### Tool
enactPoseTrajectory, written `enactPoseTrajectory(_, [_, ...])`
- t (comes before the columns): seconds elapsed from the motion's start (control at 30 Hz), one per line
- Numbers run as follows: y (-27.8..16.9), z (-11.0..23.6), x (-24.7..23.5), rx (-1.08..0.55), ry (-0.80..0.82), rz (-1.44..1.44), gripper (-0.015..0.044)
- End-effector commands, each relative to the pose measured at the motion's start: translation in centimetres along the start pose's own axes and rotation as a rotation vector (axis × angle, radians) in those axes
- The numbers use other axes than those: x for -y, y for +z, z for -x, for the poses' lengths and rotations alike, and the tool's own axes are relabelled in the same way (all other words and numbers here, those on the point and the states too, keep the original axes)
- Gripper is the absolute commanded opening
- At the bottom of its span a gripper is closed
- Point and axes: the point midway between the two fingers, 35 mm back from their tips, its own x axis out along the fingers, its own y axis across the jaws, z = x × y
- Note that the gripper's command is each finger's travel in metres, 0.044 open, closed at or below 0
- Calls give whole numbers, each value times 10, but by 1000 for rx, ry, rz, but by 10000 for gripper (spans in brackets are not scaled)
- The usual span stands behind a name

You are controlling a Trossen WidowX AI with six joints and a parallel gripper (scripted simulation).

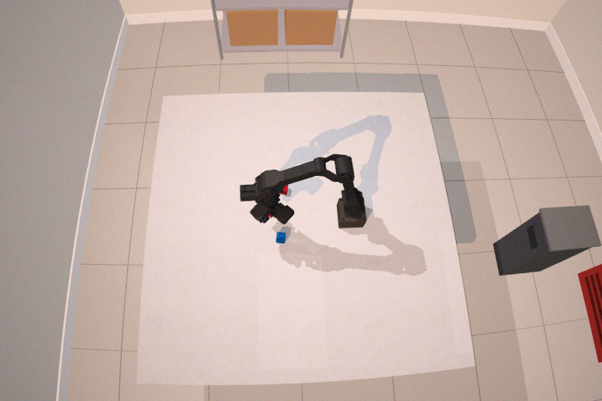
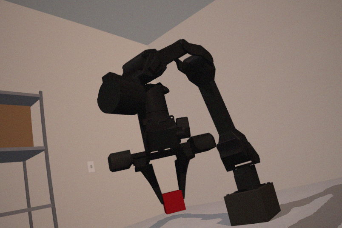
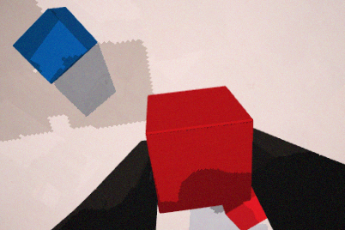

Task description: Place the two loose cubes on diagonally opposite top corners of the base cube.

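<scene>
My gripper [image 1: 269, 215] [image 2: 172, 198] [image 3: 200, 179] is shut on a red cube [image 2: 173, 201] [image 3: 196, 145] and holds it level, clear above the white mat [image 1: 219, 289]. A blue cube [image 1: 281, 237] [image 3: 54, 45] sits on the mat, just in front of the gripper in the top view and at the upper left in the wrist view. A second red cube [image 1: 285, 189] [image 3: 247, 214] lies on the mat under the forearm, mostly hidden; in the wrist view only a corner shows below the held cube.
The arm's base [image 1: 351, 214] [image 2: 251, 203] stands on the mat right of the cubes. A metal shelf with brown boxes [image 1: 281, 2] stands at the back wall. A dark grey box [image 1: 544, 241] and a red grate [image 1: 591, 309] lie off the mat, right.
</scene>
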Motion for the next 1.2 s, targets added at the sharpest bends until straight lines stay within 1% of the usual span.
enactPoseTrajectory(0.0, [2, -3, -4, 0, 0, -114, 105])
enactPoseTrajectory(1.17, [22, -25, -40, -1, 3, -1210, 105])
